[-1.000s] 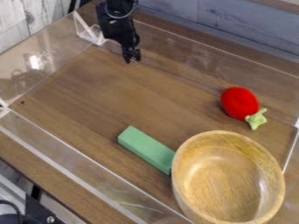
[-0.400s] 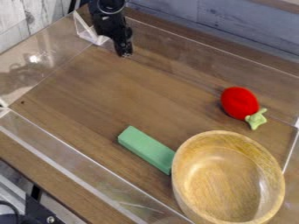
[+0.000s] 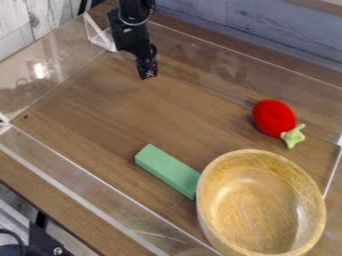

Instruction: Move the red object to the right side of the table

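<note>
Red object point(image 3: 275, 116) (right side); tool point(image 3: 147, 70) seemingly open, apart.

Slim black arm point(image 3: 130, 22) with a glossy wrist and small dark gripper point(image 3: 147, 68).

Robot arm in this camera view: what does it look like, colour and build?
The arm is black throughout, a slim, blocky column entering from the top edge. It ends in a small black hand with short, narrow fingers. No markings or labels are legible at this size, and no loose cables can be made out.
</note>
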Controlling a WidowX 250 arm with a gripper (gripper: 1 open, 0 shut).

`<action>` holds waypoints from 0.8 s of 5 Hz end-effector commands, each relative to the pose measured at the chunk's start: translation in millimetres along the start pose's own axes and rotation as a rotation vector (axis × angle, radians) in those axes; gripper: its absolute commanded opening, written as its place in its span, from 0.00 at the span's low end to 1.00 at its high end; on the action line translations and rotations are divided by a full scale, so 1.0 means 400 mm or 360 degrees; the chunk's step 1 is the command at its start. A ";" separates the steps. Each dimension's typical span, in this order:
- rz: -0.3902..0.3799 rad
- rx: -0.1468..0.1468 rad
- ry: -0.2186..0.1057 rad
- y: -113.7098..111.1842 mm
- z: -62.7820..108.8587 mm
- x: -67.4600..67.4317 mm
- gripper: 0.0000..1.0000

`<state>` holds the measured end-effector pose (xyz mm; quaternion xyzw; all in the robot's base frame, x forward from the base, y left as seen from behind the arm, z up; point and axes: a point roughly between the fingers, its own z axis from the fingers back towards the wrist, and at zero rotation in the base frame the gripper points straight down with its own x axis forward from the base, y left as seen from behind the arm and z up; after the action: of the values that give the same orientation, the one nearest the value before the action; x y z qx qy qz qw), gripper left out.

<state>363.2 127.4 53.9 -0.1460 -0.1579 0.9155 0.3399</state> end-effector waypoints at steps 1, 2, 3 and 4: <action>0.0081 -0.0108 0.0036 -0.064 0.058 -0.026 1.00; 0.0103 -0.0078 0.0023 -0.056 0.050 -0.025 0.00; 0.0113 -0.0057 0.0024 -0.045 0.039 -0.030 1.00; 0.0126 -0.0030 0.0026 -0.067 0.067 -0.030 1.00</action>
<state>368.9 130.7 66.1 -0.1369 -0.1367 0.9320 0.3064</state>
